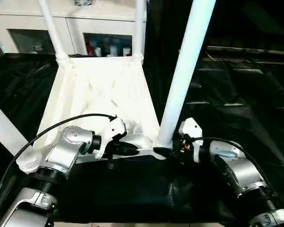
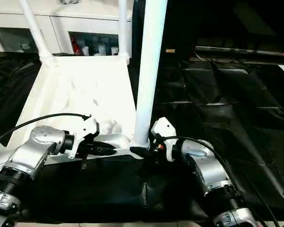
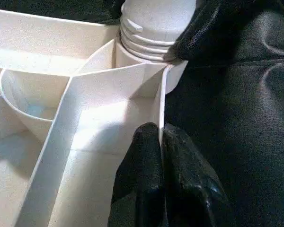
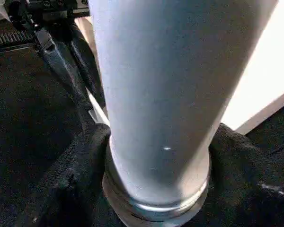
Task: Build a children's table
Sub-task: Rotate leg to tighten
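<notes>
The white tabletop (image 1: 99, 94) lies upside down on black cloth, ribbed underside up. Two legs (image 1: 51, 28) stand in the far corner sockets, and another leg (image 1: 0, 125) rises at the near left. At the near right corner a fourth leg (image 1: 184, 71) stands upright in its socket. My right gripper (image 1: 166, 151) is shut around the base of that leg, its black fingers (image 4: 66, 189) wrapping the threaded end (image 3: 146, 28). My left gripper (image 1: 132, 150) is shut on the tabletop's near rim (image 3: 162, 109), pinching the thin wall beside that corner.
A white cabinet (image 1: 61, 28) with glass doors stands behind the tabletop, small items on its shelf. Black cloth (image 1: 227, 94) covers the surface to the right and in front. A black cable (image 1: 61, 120) loops over my left forearm.
</notes>
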### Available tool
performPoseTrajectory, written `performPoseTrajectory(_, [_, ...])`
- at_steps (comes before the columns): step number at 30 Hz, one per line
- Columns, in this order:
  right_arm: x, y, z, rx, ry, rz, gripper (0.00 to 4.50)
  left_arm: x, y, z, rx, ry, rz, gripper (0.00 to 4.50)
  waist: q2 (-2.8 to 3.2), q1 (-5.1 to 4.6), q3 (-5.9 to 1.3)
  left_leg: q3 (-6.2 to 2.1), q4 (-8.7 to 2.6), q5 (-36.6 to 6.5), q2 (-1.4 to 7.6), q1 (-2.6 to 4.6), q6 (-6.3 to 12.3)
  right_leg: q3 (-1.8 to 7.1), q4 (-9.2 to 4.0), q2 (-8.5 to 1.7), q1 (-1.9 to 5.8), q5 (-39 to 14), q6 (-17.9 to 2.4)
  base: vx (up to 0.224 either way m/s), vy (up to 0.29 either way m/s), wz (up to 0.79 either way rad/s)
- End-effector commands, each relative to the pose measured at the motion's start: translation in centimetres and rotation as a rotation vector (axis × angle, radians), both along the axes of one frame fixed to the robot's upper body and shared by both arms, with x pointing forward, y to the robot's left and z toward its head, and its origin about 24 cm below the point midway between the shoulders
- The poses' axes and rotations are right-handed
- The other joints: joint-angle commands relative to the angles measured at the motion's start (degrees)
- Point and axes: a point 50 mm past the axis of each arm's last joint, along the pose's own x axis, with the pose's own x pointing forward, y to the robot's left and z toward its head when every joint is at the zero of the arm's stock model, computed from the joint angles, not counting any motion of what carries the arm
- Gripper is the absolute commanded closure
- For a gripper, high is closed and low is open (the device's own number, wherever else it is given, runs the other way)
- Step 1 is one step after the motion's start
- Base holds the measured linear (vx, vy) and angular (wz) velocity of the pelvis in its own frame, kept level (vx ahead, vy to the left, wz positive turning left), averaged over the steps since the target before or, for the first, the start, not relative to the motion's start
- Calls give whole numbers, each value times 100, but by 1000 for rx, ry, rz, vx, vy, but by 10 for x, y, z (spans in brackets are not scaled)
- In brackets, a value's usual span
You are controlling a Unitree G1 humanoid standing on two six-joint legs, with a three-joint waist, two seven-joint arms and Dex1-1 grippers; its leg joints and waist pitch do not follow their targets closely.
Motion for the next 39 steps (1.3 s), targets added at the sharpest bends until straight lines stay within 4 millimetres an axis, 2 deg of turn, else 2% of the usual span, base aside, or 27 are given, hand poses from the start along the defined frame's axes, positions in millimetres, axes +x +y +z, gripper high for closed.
performPoseTrajectory(1, [1,2,4,11,1,25,164,-4,-5,-2,-43,18,-3,450,-35,11,-313,86,-310,-779,-10,-19,416,152,-335,-149,322,-399,-1418,0,0,0])
performPoseTrajectory(9, [-2,4,-3,11,13,-2,178,-3,-5,-4,-40,14,9,450,-29,12,-313,83,-309,-778,-11,-20,407,149,-331,-148,326,-384,-1426,0,0,0])
performPoseTrajectory(10, [1,4,-8,17,14,-82,178,-1,-8,-5,-40,0,42,450,-24,4,-313,86,-307,-770,-10,-26,398,155,-325,-154,315,-378,-1428,0,0,0])
performPoseTrajectory(12, [1,4,-9,18,14,-103,178,0,-9,-5,-40,-4,51,450,-37,2,-304,79,-319,-838,-18,-32,335,148,-342,-152,330,-531,-1392,0,0,0])
performPoseTrajectory(13, [5,5,-14,14,16,-192,178,3,-12,-6,-40,-14,77,450,-6,-7,-298,74,-325,-918,-16,-22,297,150,-355,-154,322,-660,-1359,0,0,0])
performPoseTrajectory(14, [5,5,-14,14,16,-192,178,3,-12,-6,-40,-14,77,450,-9,-20,-290,79,-330,-955,-14,-20,271,152,-370,-150,310,-727,-1336,0,0,0])
performPoseTrajectory(15, [9,9,-21,14,24,-317,178,8,-22,-9,-33,-32,136,450,-23,-31,-285,76,-337,-1073,-24,-22,223,151,-389,-155,315,-935,-1283,0,0,0])
performPoseTrajectory(16, [11,11,-23,17,28,-370,178,10,-27,-10,-30,-38,157,450,-17,-45,-290,76,-337,-1074,-28,-22,201,155,-394,-155,305,-1001,-1253,0,0,0])
performPoseTrajectory(17, [13,14,-26,21,36,-434,178,13,-34,-12,-25,-47,183,450,-16,-44,-270,79,-348,-1195,-26,9,117,157,-435,-153,273,-1246,-1188,0,0,0])
performPoseTrajectory(18, [17,21,-27,45,52,-517,178,16,-46,-13,-21,-56,214,450,-26,-52,-280,59,-361,-1207,-33,-13,56,151,-442,-165,300,-1458,-1091,0,0,0])
performPoseTrajectory(19, [17,21,-27,45,52,-517,178,16,-46,-13,-21,-56,214,450,-8,-60,-279,64,-362,-1243,-28,-9,46,163,-447,-168,271,-1485,-1064,0,0,0])
performPoseTrajectory(20, [19,26,-28,60,64,-569,178,18,-54,-14,-18,-62,230,450,-19,-50,-279,61,-360,-1315,-27,21,35,158,-464,-157,258,-1560,-1024,0,0,0])
performPoseTrajectory(21, [20,29,-27,66,67,-596,178,19,-58,-14,-17,-69,248,450,-24,-52,-289,54,-366,-1256,-35,-7,50,158,-456,-156,282,-1498,-1001,0,0,0])
performPoseTrajectory(22, [25,36,-26,81,77,-658,178,22,-71,-15,-19,-76,275,450,17,-48,-288,57,-361,-1219,-37,4,50,164,-456,-153,264,-1393,-998,0,0,0])
performPoseTrajectory(23, [25,36,-26,81,77,-658,178,22,-71,-15,-19,-76,275,450,7,-51,-299,54,-356,-1148,-42,-8,40,159,-442,-147,276,-1256,-1015,0,0,0])
performPoseTrajectory(24, [29,43,-24,98,82,-700,178,24,-82,-15,-12,-97,306,450,-2,-42,-305,58,-351,-1119,-45,-9,52,157,-440,-147,285,-1186,-1024,0,0,0])
performPoseTrajectory(26, [31,47,-22,96,73,-699,178,24,-87,-14,-16,-97,300,450,3,-26,-317,60,-338,-1036,-49,-3,78,158,-421,-144,291,-988,-1052,0,0,0])
performPoseTrajectory(29, [31,53,-19,100,49,-657,178,23,-91,-12,-24,-112,270,450,-2,4,-323,69,-324,-839,-56,-34,211,152,-389,-147,320,-552,-1134,0,0,0])
performPoseTrajectory(30, [31,54,-18,109,45,-637,144,24,-90,-11,-26,-118,267,450,-3,2,-319,72,-323,-856,-58,-34,223,152,-393,-146,321,-572,-1135,0,0,0])
performPoseTrajectory(31, [29,54,-15,147,42,-599,144,23,-85,-11,-32,-120,252,450,-5,4,-315,72,-328,-922,-56,-27,237,151,-406,-149,320,-681,-1126,0,0,0])
performPoseTrajectory(34, [27,54,-11,190,38,-555,107,23,-80,-10,-39,-121,237,450,-2,5,-308,69,-340,-1086,-46,-23,248,153,-432,-159,312,-940,-1083,0,0,0])
performPoseTrajectory(37, [23,42,-5,172,11,-428,75,21,-61,-9,-51,-124,198,450,-16,6,-298,60,-352,-1165,-36,-32,272,148,-442,-160,318,-1046,-1063,0,0,0])
performPoseTrajectory(39, [21,38,-4,168,13,-398,58,20,-57,-9,-56,-120,186,450,-13,5,-289,57,-354,-1190,-33,-46,319,149,-445,-161,322,-1098,-1044,0,0,0])
